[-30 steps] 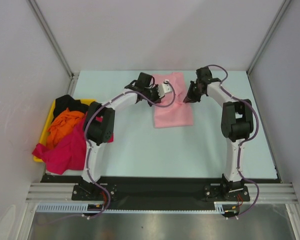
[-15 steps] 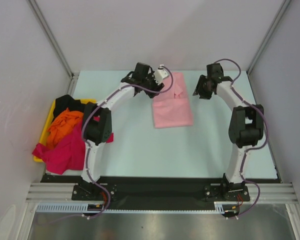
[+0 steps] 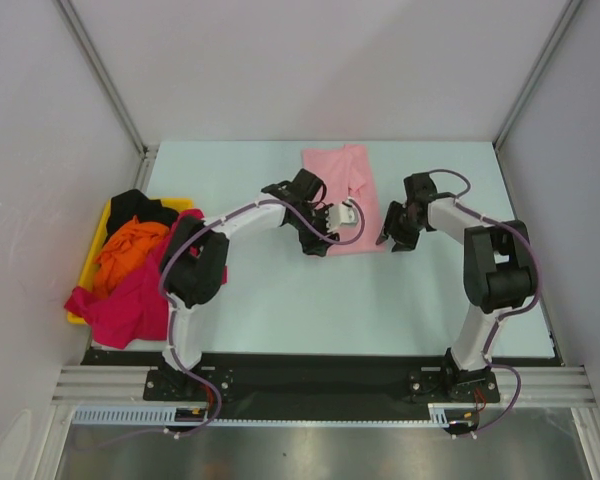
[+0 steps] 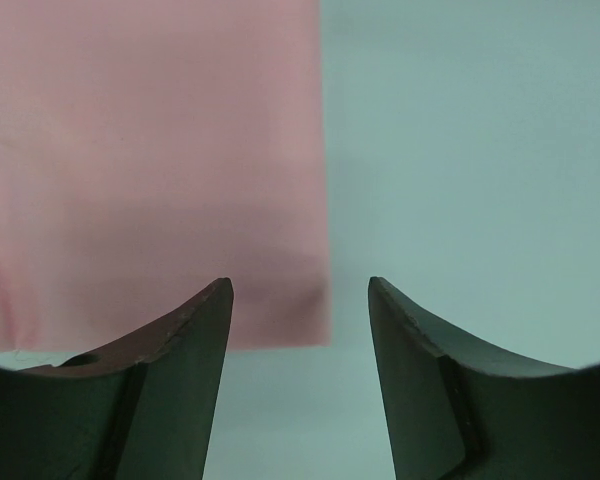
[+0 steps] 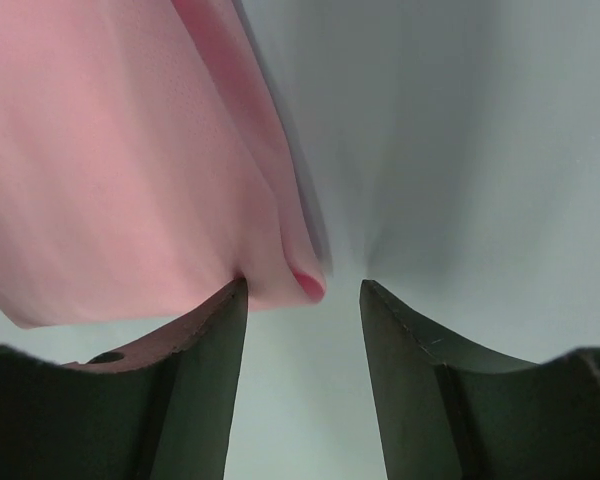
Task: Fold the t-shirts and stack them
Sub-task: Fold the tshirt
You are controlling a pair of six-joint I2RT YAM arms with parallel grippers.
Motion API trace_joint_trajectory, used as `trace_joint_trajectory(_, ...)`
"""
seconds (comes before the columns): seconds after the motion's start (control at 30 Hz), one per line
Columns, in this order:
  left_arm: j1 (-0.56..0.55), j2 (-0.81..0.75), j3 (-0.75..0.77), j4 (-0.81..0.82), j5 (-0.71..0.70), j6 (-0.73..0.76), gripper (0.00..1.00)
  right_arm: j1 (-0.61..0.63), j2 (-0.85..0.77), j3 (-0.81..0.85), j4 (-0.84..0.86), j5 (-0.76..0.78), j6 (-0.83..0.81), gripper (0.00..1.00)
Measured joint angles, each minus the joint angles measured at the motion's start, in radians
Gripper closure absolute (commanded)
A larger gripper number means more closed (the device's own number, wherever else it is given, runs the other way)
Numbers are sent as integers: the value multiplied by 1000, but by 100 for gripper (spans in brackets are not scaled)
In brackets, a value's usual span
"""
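Left gripper (image 4: pixel 300 285) and right gripper (image 5: pixel 303 285), both spread, flank smooth rectangular pink t-shirt (image 3: pixel 330 175).

The left arm (image 3: pixel 242 213) bends at its elbow and reaches inward, wrist tipped downward. The left gripper (image 3: pixel 316 244) points low, its two fingers (image 4: pixel 175 385) parted with nothing between them. The right arm (image 3: pixel 488 268) folds inward too. The right gripper (image 3: pixel 391 240) hangs low, its fingers (image 5: pixel 425 395) spread and empty.

Left hand (image 4: pixel 300 288) and right hand (image 5: pixel 303 286) opened and withdrew to the pink t-shirt's (image 3: pixel 335 178) near corners.
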Motion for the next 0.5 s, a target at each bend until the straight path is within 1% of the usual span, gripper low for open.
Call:
trace_joint_trajectory(0.13,-5,8,-22,33,-38,29,39,0,16,-6,28,-19,13,48)
trace_joint_trajectory(0.23,-8,23,-32,46,-76,40,40,0,19,-11,51,-32,19,53)
trace_joint_trajectory(0.27,-9,29,-35,48,-89,45,40,0,23,-15,61,-35,23,59)
trace_joint_trajectory(0.33,-12,37,-43,49,-105,54,39,0,31,-23,76,-40,31,65)
trace_joint_trajectory(0.37,-13,40,-47,49,-112,58,39,0,37,-28,82,-43,34,72)
trace_joint_trajectory(0.43,-18,43,-58,48,-124,73,38,0,42,-33,90,-53,42,79)
trace_joint_trajectory(0.47,-22,44,-63,48,-132,80,39,0,44,-35,93,-58,46,87)
trace_joint_trajectory(0.5,-25,45,-66,49,-139,85,41,0,45,-35,95,-61,49,90)
